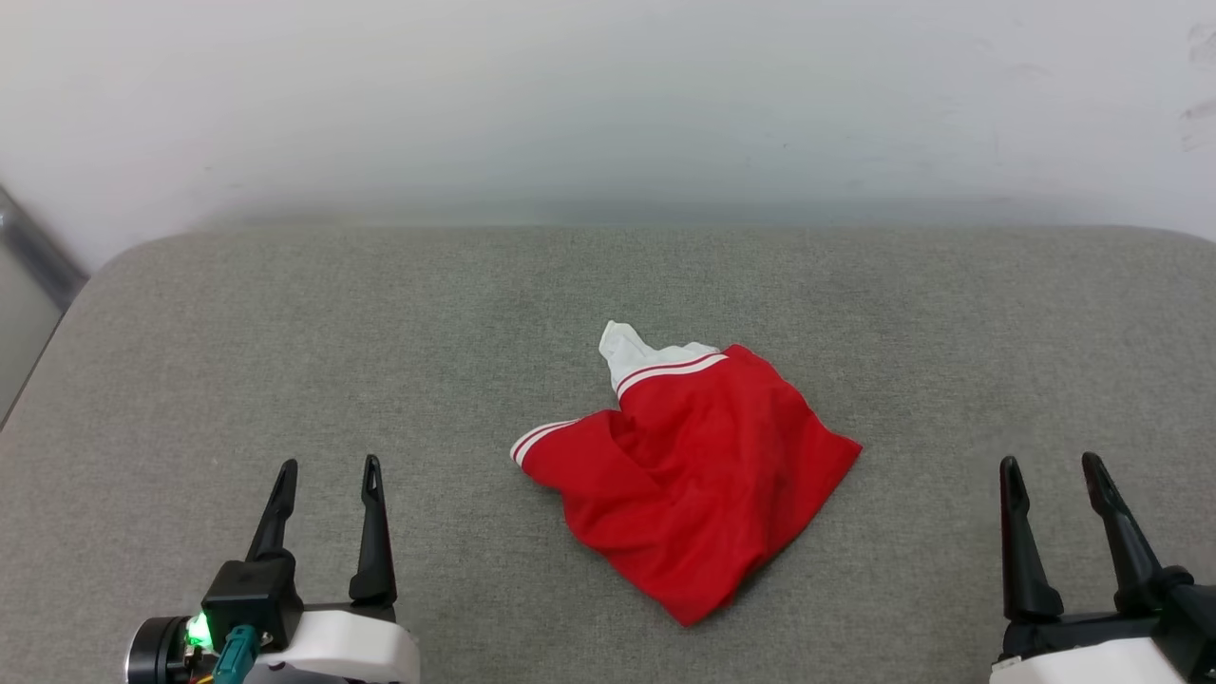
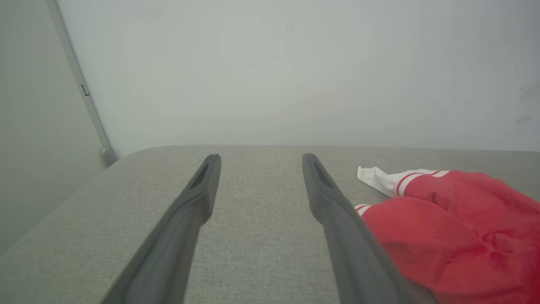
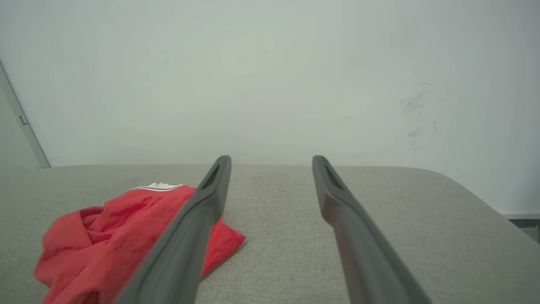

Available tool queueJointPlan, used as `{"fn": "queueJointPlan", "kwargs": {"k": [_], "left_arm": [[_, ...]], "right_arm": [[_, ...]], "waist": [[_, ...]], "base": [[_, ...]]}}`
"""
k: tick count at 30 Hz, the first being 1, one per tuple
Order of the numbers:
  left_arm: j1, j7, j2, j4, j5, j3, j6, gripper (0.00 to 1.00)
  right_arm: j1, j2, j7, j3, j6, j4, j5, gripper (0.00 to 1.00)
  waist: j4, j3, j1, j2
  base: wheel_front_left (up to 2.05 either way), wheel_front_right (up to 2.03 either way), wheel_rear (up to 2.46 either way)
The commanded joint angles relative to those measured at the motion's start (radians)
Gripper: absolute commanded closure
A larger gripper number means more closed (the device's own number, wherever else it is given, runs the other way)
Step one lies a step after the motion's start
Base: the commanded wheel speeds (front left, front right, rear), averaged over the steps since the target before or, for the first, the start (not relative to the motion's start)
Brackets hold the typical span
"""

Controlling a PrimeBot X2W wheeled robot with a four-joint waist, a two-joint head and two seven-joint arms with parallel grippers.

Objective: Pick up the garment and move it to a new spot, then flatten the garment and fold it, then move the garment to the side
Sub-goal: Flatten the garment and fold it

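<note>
The garment (image 1: 693, 475) lies crumpled in a heap at the middle of the grey padded table (image 1: 285, 332); it is red with a white sleeve panel and red-white striped trim poking out at its far side. No letters or number show. My left gripper (image 1: 328, 467) stands open at the lower left, well to the left of the garment, holding nothing. My right gripper (image 1: 1050, 465) stands open at the lower right, apart from it. In the left wrist view the garment (image 2: 455, 228) lies right of the open gripper (image 2: 260, 158); in the right wrist view the garment (image 3: 114, 236) lies left of the open gripper (image 3: 271, 159).
A pale wall (image 1: 608, 95) rises directly behind the table's far edge. A grey vertical rail (image 2: 80, 84) stands at the far left corner. The table's corners are rounded, and bare fabric surrounds the garment on all sides.
</note>
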Motion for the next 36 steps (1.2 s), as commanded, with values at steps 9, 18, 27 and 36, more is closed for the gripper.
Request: {"fn": "queueJointPlan", "kwargs": {"k": [9, 18, 27, 36], "left_arm": [[0.031, -0.002, -0.064, 0.016, 0.075, 0.083, -0.086, 0.00], [0.032, -0.002, -0.099, 0.030, 0.117, 0.124, -0.133, 0.00], [0.033, -0.002, -0.118, 0.042, 0.137, 0.148, -0.157, 0.00], [-0.075, -0.002, -0.105, 0.052, 0.148, 0.176, -0.210, 0.00]], "right_arm": [[0.026, 0.002, -0.002, 0.006, 0.000, 0.010, 0.013, 0.00], [0.026, 0.002, -0.002, 0.009, 0.000, 0.010, 0.011, 0.00], [0.027, 0.002, -0.002, 0.011, 0.000, 0.009, 0.011, 0.00], [0.000, 0.002, -0.002, 0.010, 0.000, 0.000, 0.004, 0.00]], "waist": [[-0.001, -0.008, 0.0000, 0.0000], [0.003, -0.009, 0.0000, 0.0000], [0.002, -0.008, 0.0000, 0.0000], [-0.001, 0.019, 0.0000, 0.0000]], "base": [[0.00, 0.00, 0.00], [0.00, 0.00, 0.00], [0.00, 0.00, 0.00], [0.00, 0.00, 0.00]]}}
